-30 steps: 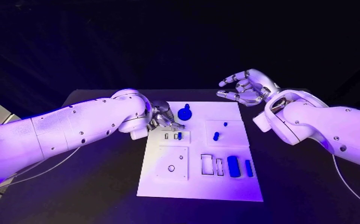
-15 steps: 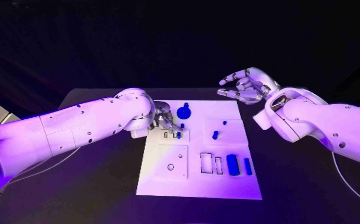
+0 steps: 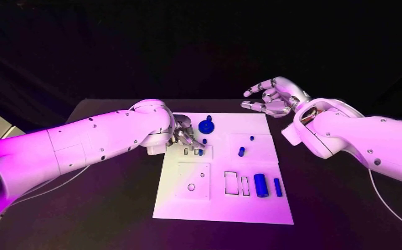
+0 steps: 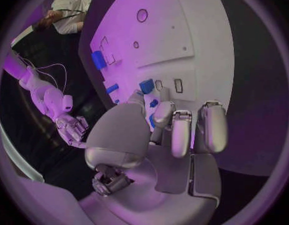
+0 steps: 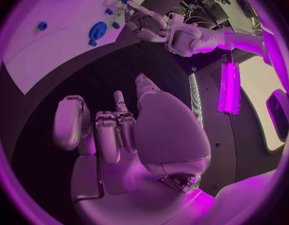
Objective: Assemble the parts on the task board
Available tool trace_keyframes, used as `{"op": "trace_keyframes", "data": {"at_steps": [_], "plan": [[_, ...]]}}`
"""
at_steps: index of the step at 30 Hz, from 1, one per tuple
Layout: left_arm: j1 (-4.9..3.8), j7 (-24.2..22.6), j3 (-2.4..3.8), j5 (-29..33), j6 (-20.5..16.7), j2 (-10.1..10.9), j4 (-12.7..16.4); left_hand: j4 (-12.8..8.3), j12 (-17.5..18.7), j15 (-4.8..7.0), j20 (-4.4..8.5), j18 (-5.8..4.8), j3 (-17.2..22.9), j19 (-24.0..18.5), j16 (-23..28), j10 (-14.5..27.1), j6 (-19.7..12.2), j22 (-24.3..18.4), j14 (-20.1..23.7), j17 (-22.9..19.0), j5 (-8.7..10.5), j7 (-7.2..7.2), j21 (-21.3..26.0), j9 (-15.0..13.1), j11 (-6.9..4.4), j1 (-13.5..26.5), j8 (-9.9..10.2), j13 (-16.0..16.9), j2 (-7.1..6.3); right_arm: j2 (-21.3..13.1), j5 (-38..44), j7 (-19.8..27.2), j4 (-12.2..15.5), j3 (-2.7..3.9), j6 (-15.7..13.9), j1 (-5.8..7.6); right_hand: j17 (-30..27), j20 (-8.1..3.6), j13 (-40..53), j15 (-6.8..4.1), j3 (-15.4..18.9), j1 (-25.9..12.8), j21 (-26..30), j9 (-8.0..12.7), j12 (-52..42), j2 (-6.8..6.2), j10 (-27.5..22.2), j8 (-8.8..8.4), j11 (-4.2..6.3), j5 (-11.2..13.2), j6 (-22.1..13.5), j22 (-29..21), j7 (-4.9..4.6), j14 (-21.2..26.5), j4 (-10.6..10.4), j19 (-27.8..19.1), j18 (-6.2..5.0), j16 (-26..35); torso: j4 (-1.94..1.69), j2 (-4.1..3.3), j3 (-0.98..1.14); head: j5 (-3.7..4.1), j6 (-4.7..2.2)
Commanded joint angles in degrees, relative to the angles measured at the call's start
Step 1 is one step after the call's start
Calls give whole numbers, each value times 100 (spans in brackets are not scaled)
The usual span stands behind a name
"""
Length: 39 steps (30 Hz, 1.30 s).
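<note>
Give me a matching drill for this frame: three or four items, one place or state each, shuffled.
Items:
1 left hand
2 right hand
3 round blue part
4 long blue bar

States:
A lies in the board's near right area
B held off the board, above the black table, fingers apart
C at the small slots on the board's left side, a small blue part at its fingertips
D sits near the board's far edge

Pairs: 1-C, 2-B, 3-D, 4-A

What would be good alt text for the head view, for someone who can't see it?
The robot's left hand works fingers-down at a small blue part near the far left of the white task board on a black table. The right hand hovers beyond the board's far right corner, holding nothing, fingers apart. More blue parts sit across the board.
</note>
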State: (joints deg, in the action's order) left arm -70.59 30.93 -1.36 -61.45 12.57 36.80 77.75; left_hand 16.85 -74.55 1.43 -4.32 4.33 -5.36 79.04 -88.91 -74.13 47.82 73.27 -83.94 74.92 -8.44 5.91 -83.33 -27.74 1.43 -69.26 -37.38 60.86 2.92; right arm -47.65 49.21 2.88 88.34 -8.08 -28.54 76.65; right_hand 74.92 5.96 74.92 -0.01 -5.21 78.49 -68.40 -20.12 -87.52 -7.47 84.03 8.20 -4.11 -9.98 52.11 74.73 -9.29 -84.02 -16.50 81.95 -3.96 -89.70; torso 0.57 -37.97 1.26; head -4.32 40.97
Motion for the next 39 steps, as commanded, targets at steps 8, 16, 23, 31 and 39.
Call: {"op": "trace_keyframes", "data": {"at_steps": [8, 16, 23, 31, 39], "plan": [[-12, -55, 1, 107, -104, -18, 44, 3, 21, 41, 4, -77, -65, 42, -15, 25, 2, 8, -534, 1282, 31, -20, -34, -25, 11, 78, -61, 15, 8, 54, 297, -131, -52, -12, 191, -16, 1296, 4, 1268, 25, 39, -36, 41, 1, 32, 43, 350, -22, -42, 56, -23, -7, -1, -548, -8, -13, -65, 36, 9, -1, 5, 26, -55], [-12, -54, 2, 119, -113, -40, 44, -1, 18, 50, 7, -76, -97, 41, -15, 21, 25, 11, -534, 1283, 25, -35, -36, -67, -1, 68, -107, 19, 27, 77, 565, -246, -73, -17, 156, -27, 1272, 4, 1263, 25, 56, -60, 79, 0, 37, 44, 345, -20, -42, 91, -22, -30, 0, -542, -15, -27, -73, 44, 10, -11, 12, 28, -59], [-13, -51, 2, 148, -61, -66, 51, -1, 15, 52, 8, -77, -103, 43, -14, 18, 28, 16, -533, 1281, 25, -38, -38, -77, -4, 66, -116, 25, 31, 103, 676, -319, -96, -22, 174, -48, 1266, 4, 1259, 25, 59, -63, 84, 0, 42, 44, 341, -20, -42, 96, -22, -33, 0, -540, -14, -29, -74, 45, 8, -13, 15, 59, -60], [-13, -51, 3, 188, -12, -96, 31, -4, 16, 57, 11, -77, -114, 42, -15, 20, 26, 17, -534, 1284, 19, -45, -39, -102, -11, 43, -135, 23, 48, 116, 699, -339, -92, -23, 156, -56, 1276, 4, 1263, 25, 59, -64, 81, -1, 37, 48, 345, -19, -41, 100, -22, -30, 0, -543, -13, -28, -73, 42, 3, -8, 13, 56, -50], [-13, -51, 1, 212, 46, -147, -29, -9, 19, 64, 15, -77, -124, 40, -13, 24, 7, 21, -533, 1281, 12, -52, -40, -136, -17, -17, -154, 21, 70, 117, 701, -336, -81, -23, 131, -57, 1274, 4, 1259, 25, 58, -62, 79, -1, 42, 54, 341, -18, -41, 102, -21, -28, 1, -542, -11, -27, -72, 43, 10, -15, 11, 57, -52]]}}
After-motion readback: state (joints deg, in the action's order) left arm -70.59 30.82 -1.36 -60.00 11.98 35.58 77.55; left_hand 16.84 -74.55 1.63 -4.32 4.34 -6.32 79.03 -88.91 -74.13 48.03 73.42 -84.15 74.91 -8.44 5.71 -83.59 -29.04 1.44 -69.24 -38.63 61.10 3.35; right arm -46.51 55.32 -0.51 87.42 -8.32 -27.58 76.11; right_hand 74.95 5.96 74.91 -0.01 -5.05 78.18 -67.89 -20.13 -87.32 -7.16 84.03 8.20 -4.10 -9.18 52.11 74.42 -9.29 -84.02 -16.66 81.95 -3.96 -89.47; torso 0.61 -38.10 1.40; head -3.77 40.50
